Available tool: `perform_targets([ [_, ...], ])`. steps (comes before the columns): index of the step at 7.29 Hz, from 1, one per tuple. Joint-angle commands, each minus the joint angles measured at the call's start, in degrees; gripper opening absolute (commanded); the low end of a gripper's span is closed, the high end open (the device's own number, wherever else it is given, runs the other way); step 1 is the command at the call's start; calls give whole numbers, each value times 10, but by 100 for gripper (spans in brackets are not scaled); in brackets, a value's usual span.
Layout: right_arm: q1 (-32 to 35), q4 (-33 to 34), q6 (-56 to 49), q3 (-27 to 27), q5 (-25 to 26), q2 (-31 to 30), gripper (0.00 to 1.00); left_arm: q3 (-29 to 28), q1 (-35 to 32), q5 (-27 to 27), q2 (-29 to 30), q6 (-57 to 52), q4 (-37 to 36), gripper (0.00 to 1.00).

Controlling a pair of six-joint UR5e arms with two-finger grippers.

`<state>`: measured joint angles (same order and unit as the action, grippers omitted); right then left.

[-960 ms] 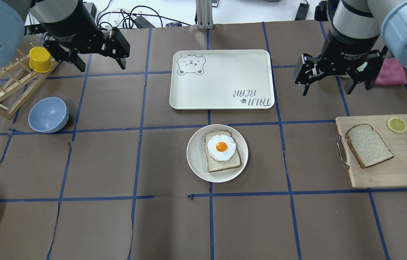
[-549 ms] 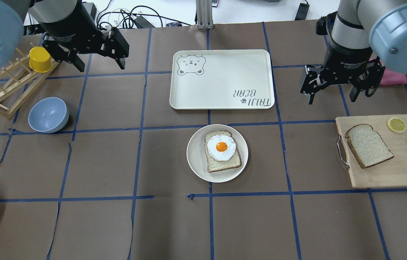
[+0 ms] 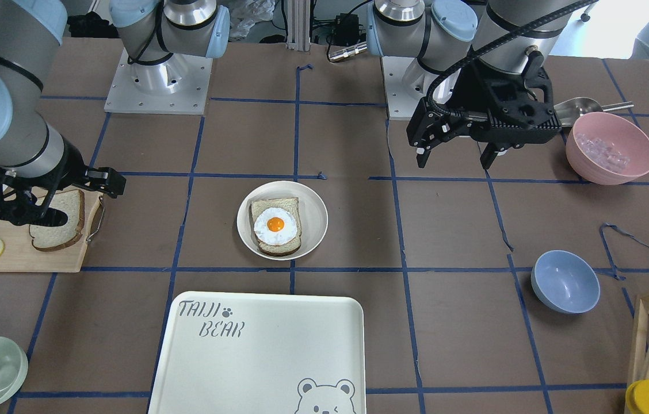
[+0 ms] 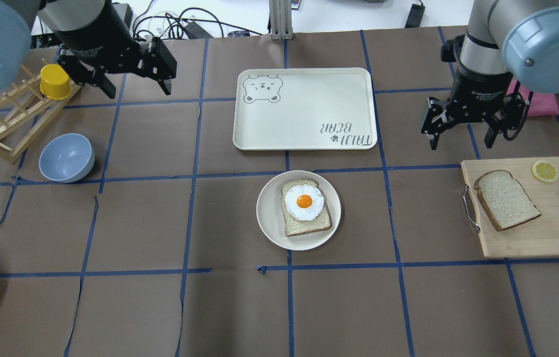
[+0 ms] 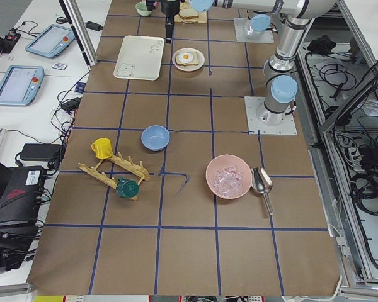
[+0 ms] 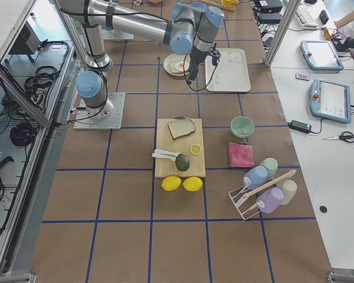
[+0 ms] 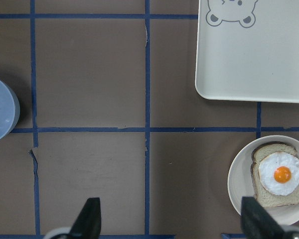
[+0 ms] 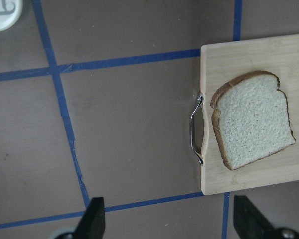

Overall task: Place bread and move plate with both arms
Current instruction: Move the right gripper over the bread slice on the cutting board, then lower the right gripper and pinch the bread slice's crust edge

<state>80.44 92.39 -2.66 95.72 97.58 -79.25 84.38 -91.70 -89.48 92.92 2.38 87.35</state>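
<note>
- A brown paper table (image 4: 136,223) gridded with blue tape fills the overhead view.
- The right gripper (image 4: 460,141) hangs at upper right, jaws spread and empty.
- Below it, the bread (image 4: 506,200) lies flat on a wooden board (image 4: 522,238). Its long axis runs diagonally, with the rounded top toward upper left.
- The left gripper (image 4: 138,87) is at upper left, also spread and empty.
- The plate (image 4: 265,210) sits at centre, holding an egg-topped slice (image 4: 304,206).

Brown blue-taped table (image 4: 136,223): tray (image 4: 304,109), plate (image 4: 266,210), cutting board (image 4: 547,240), blue bowl (image 4: 66,157), wooden rack (image 4: 2,130).
</note>
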Motion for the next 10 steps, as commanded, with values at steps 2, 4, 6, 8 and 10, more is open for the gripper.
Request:
perform_targets([
  [2, -25, 202, -66, 117, 80, 37, 71, 1, 0, 1, 0, 1, 0, 100],
  [4, -63, 215, -84, 143, 71, 46, 66, 1, 0, 2, 0, 1, -1, 100],
  [6, -65, 226, -85, 143, 72, 65, 60, 1, 0, 2, 0, 1, 0, 100],
  [8, -66, 234, -85, 143, 73, 80, 60, 1, 0, 2, 0, 1, 0, 100],
  [10, -85, 248, -94, 143, 72, 92, 60, 1, 0, 2, 0, 1, 0, 100],
])
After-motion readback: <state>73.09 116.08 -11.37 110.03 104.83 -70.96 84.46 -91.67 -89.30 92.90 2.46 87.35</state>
